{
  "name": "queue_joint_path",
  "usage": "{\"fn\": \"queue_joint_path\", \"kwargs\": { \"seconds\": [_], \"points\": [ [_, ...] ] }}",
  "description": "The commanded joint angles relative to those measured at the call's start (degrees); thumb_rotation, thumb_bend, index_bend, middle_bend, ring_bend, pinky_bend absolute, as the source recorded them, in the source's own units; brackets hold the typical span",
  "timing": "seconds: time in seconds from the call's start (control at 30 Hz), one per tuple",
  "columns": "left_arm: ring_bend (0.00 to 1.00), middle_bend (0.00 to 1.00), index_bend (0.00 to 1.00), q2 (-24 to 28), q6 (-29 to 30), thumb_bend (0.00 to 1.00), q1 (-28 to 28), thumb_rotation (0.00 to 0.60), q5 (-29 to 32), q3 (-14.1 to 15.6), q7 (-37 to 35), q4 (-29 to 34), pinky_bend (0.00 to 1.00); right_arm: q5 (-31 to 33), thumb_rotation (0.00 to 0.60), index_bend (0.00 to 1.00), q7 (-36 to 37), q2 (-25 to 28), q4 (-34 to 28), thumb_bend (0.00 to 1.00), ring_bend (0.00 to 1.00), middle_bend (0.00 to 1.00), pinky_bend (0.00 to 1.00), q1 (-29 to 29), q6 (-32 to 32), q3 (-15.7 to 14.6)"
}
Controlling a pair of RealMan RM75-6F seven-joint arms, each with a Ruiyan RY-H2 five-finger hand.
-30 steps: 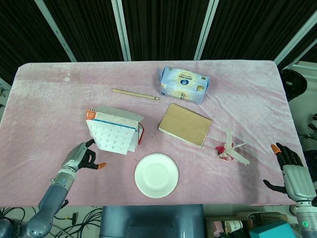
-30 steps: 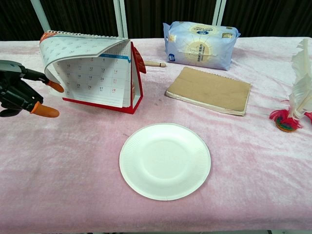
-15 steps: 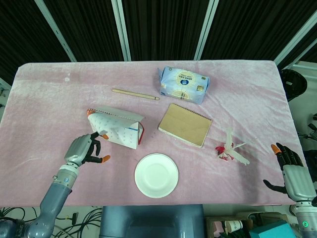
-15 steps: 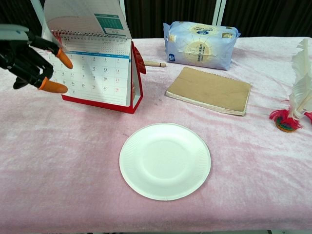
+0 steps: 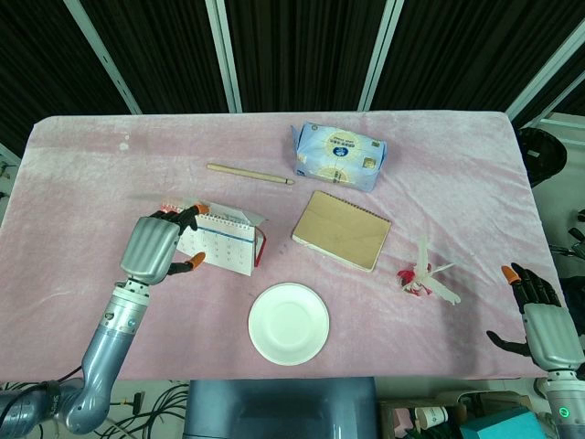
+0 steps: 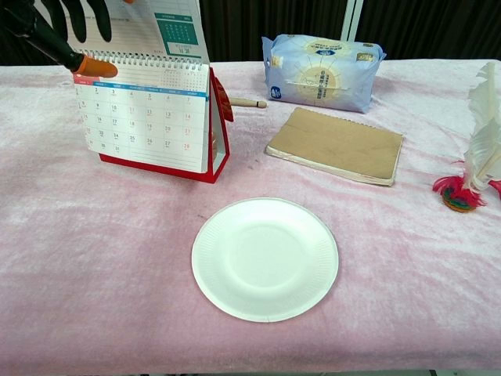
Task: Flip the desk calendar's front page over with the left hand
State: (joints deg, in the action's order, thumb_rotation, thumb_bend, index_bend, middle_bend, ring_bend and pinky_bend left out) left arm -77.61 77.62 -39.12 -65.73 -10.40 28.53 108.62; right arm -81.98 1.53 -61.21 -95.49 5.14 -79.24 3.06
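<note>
Calendar (image 6: 149,117) page (image 6: 168,27) upright — left hand (image 5: 157,249) at its edge (plate (image 6: 264,258) apart).

Left hand (image 5: 157,249): silver-grey shell on the back, black fingers (image 6: 69,17) with orange tips, grey-blue forearm behind it on a silver wrist collar. Right hand (image 5: 537,320): same build, light grey shell, black fingers, orange tip, green light below the wrist.

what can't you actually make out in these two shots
- Left hand: chest view cuts it off at the top edge, so its grip on the lifted page is unclear.
- Calendar: the hand covers part of it in the head view.
- Right hand: only in the head view's corner, finger state unclear.
- Tissue pack: print too small to read.
</note>
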Motion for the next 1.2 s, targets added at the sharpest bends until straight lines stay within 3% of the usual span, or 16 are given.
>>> {"fn": "queue_joint_path", "kwargs": {
  "seconds": [0.03,0.2,0.37,0.6,0.77,0.97,1.2],
  "points": [
    [0.33,0.32,0.16,0.35,-2.54,0.13,-1.89,0.6,1.94,-1.73,2.37,-2.21,0.37,0.04,0.6,0.0,-0.01,-0.01,0.01,0.11,0.0,0.0,0.07,0.0,0.01,0.01],
    [0.18,0.18,0.04,1.04,-6.38,0.03,-4.56,0.6,5.83,-3.36,6.65,-5.09,0.23,0.4,0.6,0.0,-0.01,-0.03,0.03,0.11,0.0,0.0,0.07,0.05,0.2,0.11],
    [0.06,0.09,0.0,1.32,-10.94,0.0,-7.83,0.6,12.18,-4.85,11.11,-7.58,0.1,0.62,0.6,0.0,-0.1,-0.03,-0.07,0.11,0.0,0.0,0.07,0.09,0.35,0.17],
    [0.06,0.08,0.0,2.14,-16.37,0.0,-11.03,0.6,27.01,-5.09,16.4,-7.74,0.12,0.88,0.6,0.0,-0.01,0.01,-0.12,0.12,0.0,0.0,0.07,0.04,0.34,0.26],
    [0.1,0.09,0.0,3.65,-16.61,0.0,-13.12,0.6,37.87,-4.65,19.97,-5.55,0.17,0.94,0.6,0.0,-0.01,0.07,-0.29,0.12,0.0,0.0,0.07,-0.01,0.28,0.28],
    [0.13,0.1,0.0,5.74,-16.48,0.0,-14.31,0.6,42.37,-3.81,20.36,-4.01,0.2,0.8,0.6,0.0,-0.08,0.01,-0.39,0.12,0.0,0.0,0.07,-0.07,0.19,0.21],
    [0.17,0.1,0.0,7.51,-16.4,0.0,-14.16,0.6,43.12,-3.03,18.57,-3.01,0.27,0.76,0.6,0.0,-0.19,-0.04,-0.46,0.12,0.0,0.0,0.07,-0.13,0.07,0.19]
  ]
}}
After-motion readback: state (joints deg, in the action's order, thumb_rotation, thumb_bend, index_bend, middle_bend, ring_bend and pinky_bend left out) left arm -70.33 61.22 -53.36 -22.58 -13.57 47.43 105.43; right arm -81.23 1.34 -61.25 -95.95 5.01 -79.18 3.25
